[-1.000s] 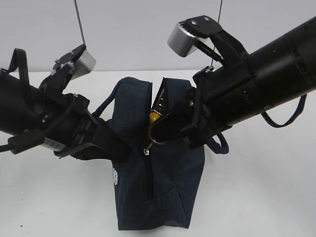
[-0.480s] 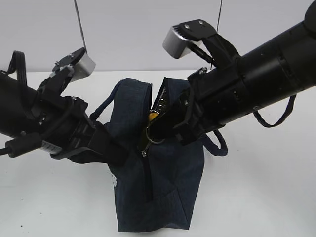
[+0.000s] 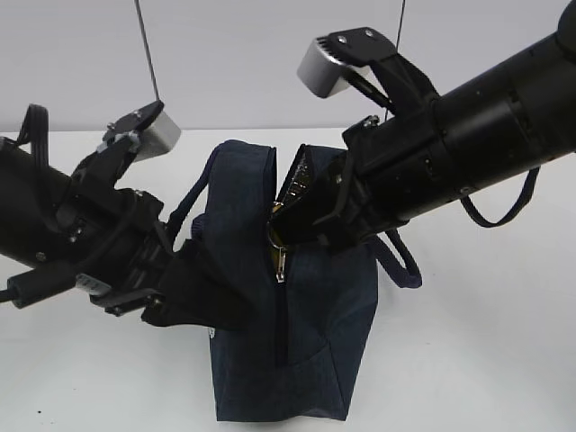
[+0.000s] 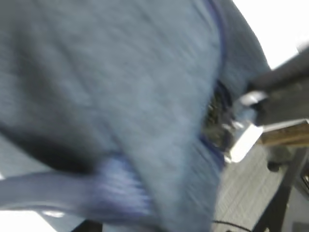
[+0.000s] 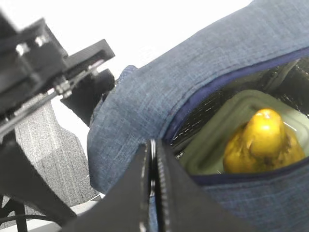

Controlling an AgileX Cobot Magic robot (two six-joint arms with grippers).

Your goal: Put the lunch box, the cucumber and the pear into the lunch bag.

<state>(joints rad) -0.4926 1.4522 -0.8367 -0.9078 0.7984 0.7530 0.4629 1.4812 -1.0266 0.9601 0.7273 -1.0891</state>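
1. The right tool (image 5: 150, 193) has its two fingers pressed together, pinching the thin metal ring pull (image 3: 281, 236) of the zipper; in the exterior view it sits at the bag's mouth.
2. The left tool (image 3: 193, 297) lies against the bag's side at about 9 o'clock from the zipper. Its tips are dark against dark fabric and its own wrist view is blurred, so I cannot tell whether they stand apart or together, nor whether they pinch cloth.
3. The lunch bag (image 3: 315, 351) stands upright on the white desk (image 3: 468, 360), its top gaping; the zipper track runs down the near face toward 6 o'clock.
4. Inside the bag, the right wrist view shows the lunch box (image 5: 212, 145) with its pale green lid facing the opening.
5. The pear (image 5: 263, 145) rests on that lid, narrow end pointing to 12 o'clock.
6. No cucumber shows in any view.
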